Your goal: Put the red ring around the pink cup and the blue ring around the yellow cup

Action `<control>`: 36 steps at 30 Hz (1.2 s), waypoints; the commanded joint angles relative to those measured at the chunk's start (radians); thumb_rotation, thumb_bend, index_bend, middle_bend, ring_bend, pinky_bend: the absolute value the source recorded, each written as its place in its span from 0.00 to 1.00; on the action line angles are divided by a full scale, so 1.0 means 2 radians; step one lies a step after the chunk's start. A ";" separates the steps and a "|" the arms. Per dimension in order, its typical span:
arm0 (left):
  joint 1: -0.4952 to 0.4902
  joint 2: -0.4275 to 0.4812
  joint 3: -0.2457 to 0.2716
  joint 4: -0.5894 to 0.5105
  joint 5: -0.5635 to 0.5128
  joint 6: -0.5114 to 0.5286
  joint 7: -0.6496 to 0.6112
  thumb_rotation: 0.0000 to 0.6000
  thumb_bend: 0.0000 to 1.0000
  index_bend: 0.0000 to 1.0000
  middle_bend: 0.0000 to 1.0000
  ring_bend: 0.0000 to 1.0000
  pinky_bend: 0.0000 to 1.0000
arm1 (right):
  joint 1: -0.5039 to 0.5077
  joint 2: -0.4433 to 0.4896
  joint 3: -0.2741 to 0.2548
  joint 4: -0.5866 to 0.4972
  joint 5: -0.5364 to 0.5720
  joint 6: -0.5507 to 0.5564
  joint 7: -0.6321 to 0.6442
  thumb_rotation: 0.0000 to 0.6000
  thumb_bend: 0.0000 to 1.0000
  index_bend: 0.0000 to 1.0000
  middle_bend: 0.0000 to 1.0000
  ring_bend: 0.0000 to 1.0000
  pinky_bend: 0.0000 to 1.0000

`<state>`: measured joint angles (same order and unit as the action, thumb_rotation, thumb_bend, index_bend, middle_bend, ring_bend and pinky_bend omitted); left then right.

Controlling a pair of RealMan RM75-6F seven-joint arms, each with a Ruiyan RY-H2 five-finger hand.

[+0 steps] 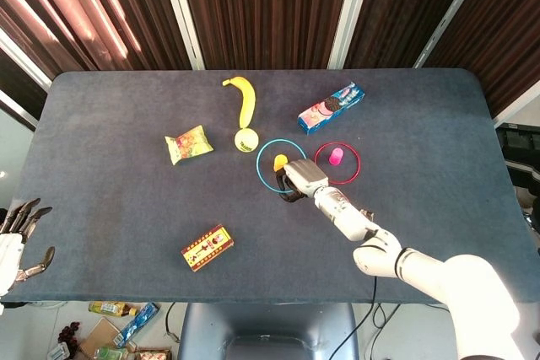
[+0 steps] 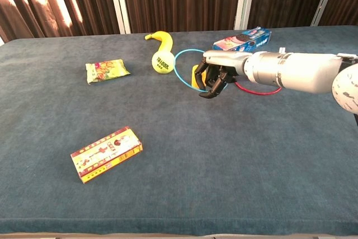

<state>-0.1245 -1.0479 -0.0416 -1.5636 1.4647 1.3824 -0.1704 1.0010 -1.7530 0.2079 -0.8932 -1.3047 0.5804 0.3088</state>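
Tennis ball (image 1: pixel 245 140) and banana (image 1: pixel 244 99) crowd the yellow cup's (image 1: pixel 279 162) left.

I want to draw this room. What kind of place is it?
Probably a robot practice room, not a home. A table with dark blue cloth holds test items: a banana, a tennis ball and a cookie box. Brown curtains hang behind, and a robot's right hand reaches in.

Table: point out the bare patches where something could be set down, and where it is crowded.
Bare cloth lies right of the red ring out to the table edge, along the near edge right of the red-and-yellow box, and left of the snack packet. It is crowded mid-table: banana, tennis ball, yellow cup, blue ring, right hand, cookie box.
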 commanded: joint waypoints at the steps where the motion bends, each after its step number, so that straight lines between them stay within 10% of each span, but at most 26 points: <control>1: 0.000 0.000 0.001 0.000 0.001 0.001 -0.001 1.00 0.38 0.17 0.05 0.05 0.25 | 0.006 -0.017 -0.002 0.026 0.000 -0.014 0.013 1.00 0.51 0.84 1.00 1.00 1.00; 23: -0.001 -0.003 0.003 0.005 0.005 0.005 0.001 1.00 0.38 0.13 0.05 0.05 0.25 | 0.001 -0.016 -0.021 0.047 -0.041 -0.001 0.082 1.00 0.47 0.64 1.00 1.00 1.00; 36: -0.003 -0.003 0.005 -0.002 0.005 0.001 0.013 1.00 0.38 0.19 0.05 0.05 0.25 | -0.042 0.084 -0.040 -0.115 -0.059 0.078 -0.007 1.00 0.25 0.32 1.00 1.00 1.00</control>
<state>-0.1298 -1.0531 -0.0312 -1.5668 1.4744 1.3845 -0.1451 0.9485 -1.6520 0.1420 -1.0273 -1.4214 0.7056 0.3465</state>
